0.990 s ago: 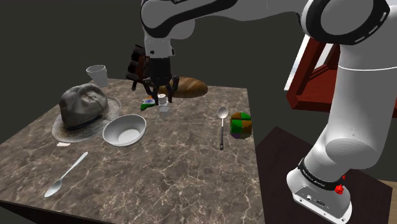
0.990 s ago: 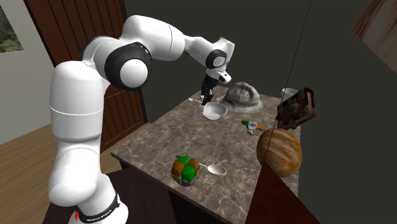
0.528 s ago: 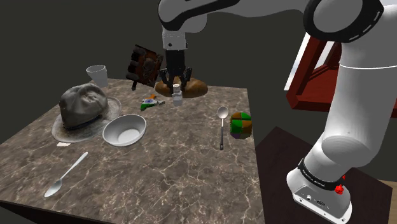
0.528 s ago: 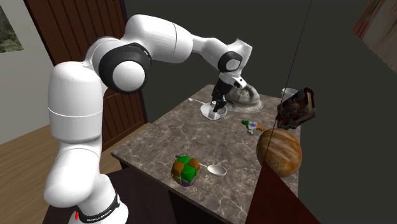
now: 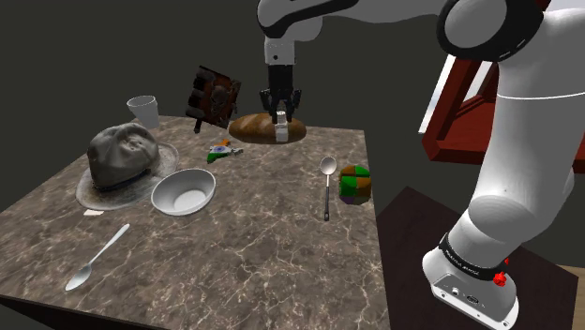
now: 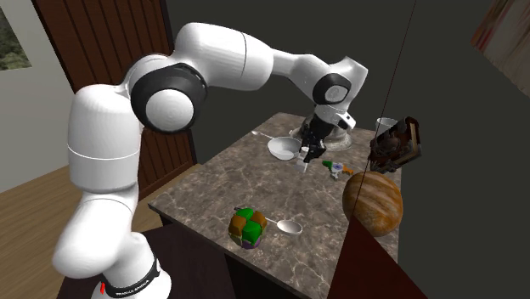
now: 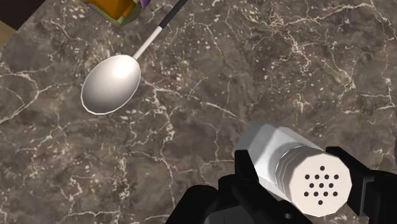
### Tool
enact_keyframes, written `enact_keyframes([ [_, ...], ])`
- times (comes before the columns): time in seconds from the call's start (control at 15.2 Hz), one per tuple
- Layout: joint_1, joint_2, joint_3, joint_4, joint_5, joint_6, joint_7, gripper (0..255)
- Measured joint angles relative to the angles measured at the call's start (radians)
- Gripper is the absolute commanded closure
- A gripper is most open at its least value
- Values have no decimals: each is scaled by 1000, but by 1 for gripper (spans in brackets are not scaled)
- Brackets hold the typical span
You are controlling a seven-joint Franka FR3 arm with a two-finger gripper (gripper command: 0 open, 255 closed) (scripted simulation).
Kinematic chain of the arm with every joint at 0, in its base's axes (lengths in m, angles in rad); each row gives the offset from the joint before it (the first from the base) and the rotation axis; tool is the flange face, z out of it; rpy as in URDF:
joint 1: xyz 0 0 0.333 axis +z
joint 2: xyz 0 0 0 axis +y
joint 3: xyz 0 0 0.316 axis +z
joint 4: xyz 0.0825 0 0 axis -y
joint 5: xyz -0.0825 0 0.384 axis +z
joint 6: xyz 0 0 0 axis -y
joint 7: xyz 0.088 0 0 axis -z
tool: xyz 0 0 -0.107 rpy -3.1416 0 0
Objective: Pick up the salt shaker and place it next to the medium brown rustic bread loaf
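Carrying the salt shaker [image 5: 281, 133] clamped between its two black fingers, the gripper [image 5: 280, 119] now hangs at the 3 o'clock end of the brown bread loaf [image 5: 251, 127] in the shoulder view. A second ago it was well off toward 9 o'clock, above the small green, white and orange item [image 5: 219, 151]. Half a second ago it stood before the loaf's 9 o'clock half. So the carry has swept across in front of the loaf, and the arm has stretched farther over the marbled table [image 5: 253, 253].

In the wrist view the perforated cap of the shaker [image 7: 316, 183] faces the camera, a finger [image 7: 245, 167] pressed to each side of the white body. Bare table lies beneath, with the spoon [image 7: 111, 84] toward 10 o'clock from the shaker. The shoulder view puts that spoon's bowl [image 5: 327, 166] at roughly 4 o'clock from the shaker, near but apart.

The transport looks unfinished — the shaker is still well short of the loaf. It seems to hang above the tabletop rather than stand on it, though I cannot tell this for certain. What is left, by my reading, is the rest of the carry to the loaf, a descent, then letting go. The loaf's end is too far off for a finger to brush it on opening.
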Motion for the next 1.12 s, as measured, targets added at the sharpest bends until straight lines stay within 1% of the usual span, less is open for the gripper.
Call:
enact_keyframes([
  [0.26, -41, 73, -28, 104, -21, -46, -63, 255],
  [0.4, -63, 114, -42, 174, -32, -82, -94, 255],
  [0.53, -88, 136, -55, 208, -40, -102, -130, 255],
  [0.66, -109, 173, -67, 270, -48, -133, -159, 255],
  [0.73, -123, 210, -74, 334, -55, -164, -178, 255],
  [0.79, -134, 228, -80, 363, -58, -177, -194, 255],
  [1.06, -171, 366, -100, 592, -78, -280, -248, 255],
  [1.12, -179, 425, -104, 695, -84, -323, -261, 255],
])
